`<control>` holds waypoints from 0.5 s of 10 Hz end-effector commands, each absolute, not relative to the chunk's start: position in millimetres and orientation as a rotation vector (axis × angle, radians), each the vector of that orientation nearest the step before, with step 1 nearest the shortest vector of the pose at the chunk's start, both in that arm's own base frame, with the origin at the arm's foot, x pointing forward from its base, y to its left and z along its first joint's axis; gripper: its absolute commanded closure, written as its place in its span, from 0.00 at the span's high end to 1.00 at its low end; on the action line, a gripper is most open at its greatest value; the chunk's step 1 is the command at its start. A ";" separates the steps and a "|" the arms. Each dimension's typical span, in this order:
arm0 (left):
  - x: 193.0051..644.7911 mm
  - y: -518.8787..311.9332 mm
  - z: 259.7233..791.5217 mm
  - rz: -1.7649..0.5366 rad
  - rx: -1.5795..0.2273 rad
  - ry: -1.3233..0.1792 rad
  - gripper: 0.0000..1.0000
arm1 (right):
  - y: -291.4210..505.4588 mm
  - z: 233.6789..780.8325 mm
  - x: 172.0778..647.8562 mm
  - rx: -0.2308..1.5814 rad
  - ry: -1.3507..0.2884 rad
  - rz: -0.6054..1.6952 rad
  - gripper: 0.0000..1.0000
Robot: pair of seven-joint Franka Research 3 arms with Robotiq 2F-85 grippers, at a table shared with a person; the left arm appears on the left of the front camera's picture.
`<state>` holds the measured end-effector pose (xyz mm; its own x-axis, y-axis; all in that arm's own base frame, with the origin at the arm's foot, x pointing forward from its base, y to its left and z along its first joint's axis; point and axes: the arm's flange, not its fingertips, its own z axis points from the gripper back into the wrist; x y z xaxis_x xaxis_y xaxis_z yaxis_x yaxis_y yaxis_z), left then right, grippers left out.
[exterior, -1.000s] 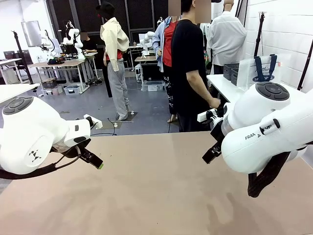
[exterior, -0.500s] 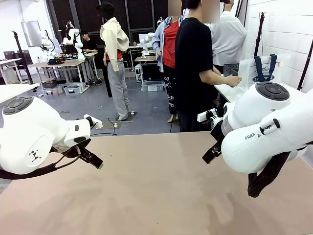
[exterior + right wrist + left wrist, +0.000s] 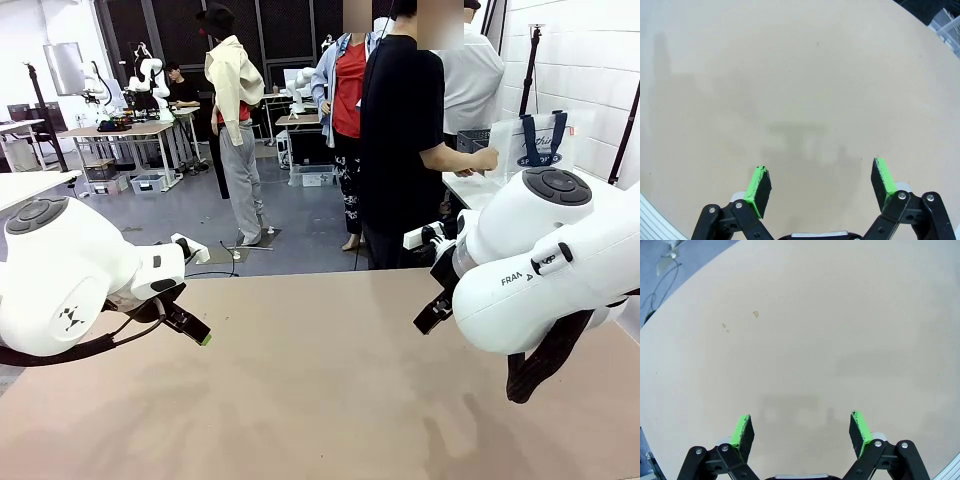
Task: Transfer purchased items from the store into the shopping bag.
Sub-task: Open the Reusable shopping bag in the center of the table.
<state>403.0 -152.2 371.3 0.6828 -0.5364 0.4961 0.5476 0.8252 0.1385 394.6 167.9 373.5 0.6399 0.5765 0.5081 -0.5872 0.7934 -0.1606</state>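
The shopping bag, whitish with navy handles and an oval logo, stands on a white side table at the far right, beyond my table. Just left of it sits the dark grey basket. A person in a black shirt holds a hand out by the basket and bag. The purchased items are out of view. My left gripper hangs open over bare tan tabletop, and so does my right gripper. In the front view the left gripper and right gripper hover above the table's two sides.
The tan table spreads wide between my two arms. Other people stand behind the person in black, and further tables stand at the back left.
The person in black has turned toward the side table and stretched a hand out to the basket and bag. Both arms have stayed still.
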 end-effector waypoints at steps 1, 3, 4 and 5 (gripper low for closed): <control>403.3 -151.2 371.4 -0.606 -0.022 -0.550 1.00 | 167.8 373.5 394.7 0.020 -0.572 0.663 1.00; 403.3 -151.2 371.4 -0.606 -0.022 -0.550 1.00 | 167.8 373.5 394.7 0.020 -0.572 0.663 1.00; 403.3 -151.2 371.4 -0.606 -0.022 -0.550 1.00 | 167.8 373.5 394.7 0.020 -0.572 0.663 1.00; 403.3 -151.2 371.4 -0.606 -0.022 -0.550 1.00 | 167.8 373.5 394.7 0.020 -0.572 0.663 1.00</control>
